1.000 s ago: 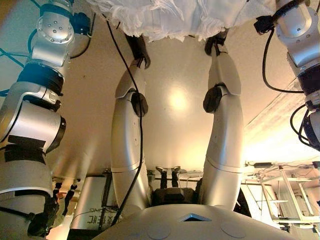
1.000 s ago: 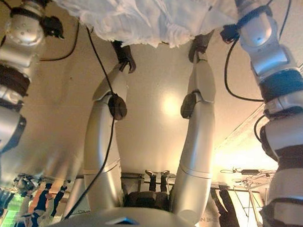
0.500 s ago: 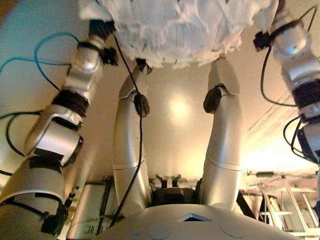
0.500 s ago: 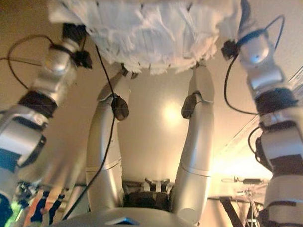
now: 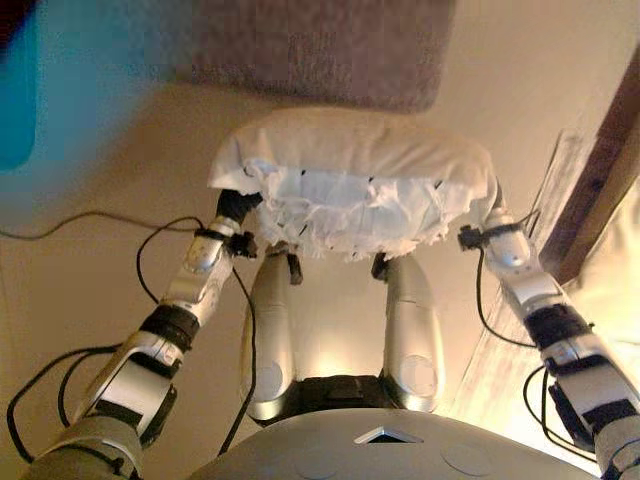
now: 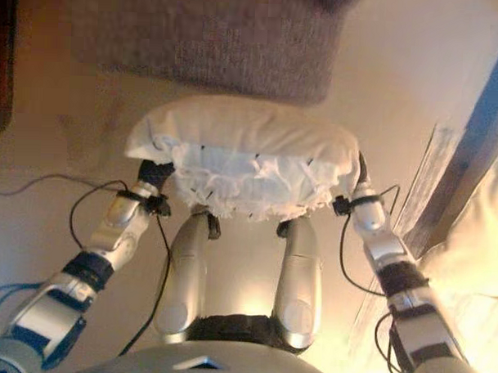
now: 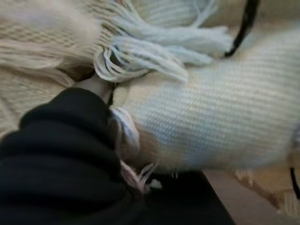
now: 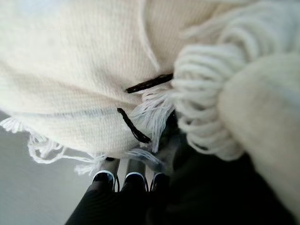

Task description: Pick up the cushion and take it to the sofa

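Observation:
A white knitted cushion (image 5: 355,185) with fringed edges hangs in front of me between both hands. My left hand (image 5: 232,207) sits under the cushion's left end, its dark cover (image 7: 61,154) pushed into the fringe with the fingers hidden. At the cushion's right end is my right hand (image 5: 493,212). In the right wrist view its dark-tipped fingers (image 8: 126,180) lie in a straight row against the cushion's (image 8: 84,70) underside.
A grey-brown textured surface (image 5: 320,50) lies just beyond the cushion at the far side. A dark wooden edge (image 5: 600,180) runs along the right. A blue shape (image 5: 20,95) shows at the far left. Pale floor lies below the cushion.
The whole view has swung, so the cushion now shows in the middle instead of at the top edge. Both arms have risen, and the grey-brown surface has come into view.

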Controlling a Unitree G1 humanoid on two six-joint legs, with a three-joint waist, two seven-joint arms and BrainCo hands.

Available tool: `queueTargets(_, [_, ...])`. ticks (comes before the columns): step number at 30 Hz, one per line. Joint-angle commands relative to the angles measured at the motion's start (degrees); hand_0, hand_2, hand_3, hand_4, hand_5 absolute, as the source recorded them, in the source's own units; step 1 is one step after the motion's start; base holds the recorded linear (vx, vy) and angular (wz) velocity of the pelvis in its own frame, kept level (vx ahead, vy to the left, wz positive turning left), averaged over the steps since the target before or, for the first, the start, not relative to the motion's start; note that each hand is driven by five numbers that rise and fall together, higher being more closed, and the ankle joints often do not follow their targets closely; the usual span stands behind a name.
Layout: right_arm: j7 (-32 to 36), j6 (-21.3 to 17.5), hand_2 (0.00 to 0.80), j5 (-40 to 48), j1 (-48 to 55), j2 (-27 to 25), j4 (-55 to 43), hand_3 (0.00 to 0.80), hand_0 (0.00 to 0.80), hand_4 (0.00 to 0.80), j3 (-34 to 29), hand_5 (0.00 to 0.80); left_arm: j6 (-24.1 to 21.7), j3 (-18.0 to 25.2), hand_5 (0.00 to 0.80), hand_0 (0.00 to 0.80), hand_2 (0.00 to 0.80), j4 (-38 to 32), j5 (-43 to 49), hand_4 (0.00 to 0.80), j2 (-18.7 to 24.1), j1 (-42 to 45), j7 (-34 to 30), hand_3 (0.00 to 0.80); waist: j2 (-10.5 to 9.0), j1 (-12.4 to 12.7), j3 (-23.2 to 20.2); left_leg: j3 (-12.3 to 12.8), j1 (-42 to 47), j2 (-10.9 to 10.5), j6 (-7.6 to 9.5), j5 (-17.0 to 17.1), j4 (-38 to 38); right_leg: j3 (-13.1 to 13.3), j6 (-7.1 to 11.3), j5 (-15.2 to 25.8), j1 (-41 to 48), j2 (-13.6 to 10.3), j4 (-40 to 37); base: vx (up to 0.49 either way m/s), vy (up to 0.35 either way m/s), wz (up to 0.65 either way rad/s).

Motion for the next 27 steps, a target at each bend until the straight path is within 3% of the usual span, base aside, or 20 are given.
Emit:
queueTargets(1, [2.9, -6.2, 0.8, -0.3, 3.3, 2.4, -12.9, 0.8, 0.8, 0.8, -2.0, 0.8, -5.7, 2.8, 0.8, 0.8, 0.8, -15.0, 2.1, 0.8, -2.6, 2.2, -4.3, 0.8, 0.57, 1.4, -6.9, 0.3, 5.4, -0.3, 0.34, -0.6, -6.7, -0.1, 5.36, -4.4, 6.7, -2.7, 0.7, 0.159, 0.0, -0.03])
queueTargets(6, [4.6, -7.3, 0.8, 0.0, 11.4, 6.2, -26.9, 0.8, 0.8, 0.8, -5.8, 0.8, -6.1, 6.8, 0.8, 0.8, 0.8, -23.8, 2.0, 0.8, -4.0, 10.0, -4.9, 0.8, 0.49, -0.1, -15.3, -0.5, 19.5, -0.7, 1.25, -0.8, -14.7, 3.0, 4.72, -6.0, 19.6, 1.2, -6.0, 0.221, -0.001, 0.0])
queueTargets(11, [5.8, -8.0, 0.8, 1.2, 12.0, 6.1, -35.8, 0.8, 0.8, 0.8, -7.0, 0.8, -7.5, 8.2, 0.8, 0.8, 0.8, -31.9, -0.8, 0.8, -5.6, 13.1, -3.3, 0.8, 0.39, 0.9, -21.8, 0.7, 27.7, 0.0, 0.97, -0.5, -20.0, 0.3, 3.92, -6.7, 27.9, 2.4, -10.4, 0.141, -0.027, 0.03])
queueTargets(17, [3.9, -7.5, 0.8, 4.2, 10.8, 3.5, -41.5, 0.8, 0.8, 0.8, -7.5, 0.8, -7.9, 7.3, 0.8, 0.8, 0.8, -37.2, -3.9, 0.8, -6.2, 12.7, -3.4, 0.8, -0.19, 1.1, -25.4, 0.7, 31.5, 0.8, 0.08, -1.2, -21.8, -1.5, 3.39, -6.7, 33.4, 3.5, -14.1, 0.019, -0.088, 0.0])
queueTargets(27, [3.6, -6.4, 0.8, 4.6, 11.3, 2.7, -43.7, 0.8, 0.8, 0.8, -6.9, 0.8, -6.5, 6.7, 0.8, 0.8, 0.8, -39.8, -5.0, 0.8, -4.9, 11.0, -1.6, 0.8, 0.02, -0.1, -25.8, -0.9, 31.5, 3.6, -1.69, 0.6, -21.8, 0.5, 0.47, -8.8, 34.8, 7.2, -14.7, -0.061, -0.169, 0.02])
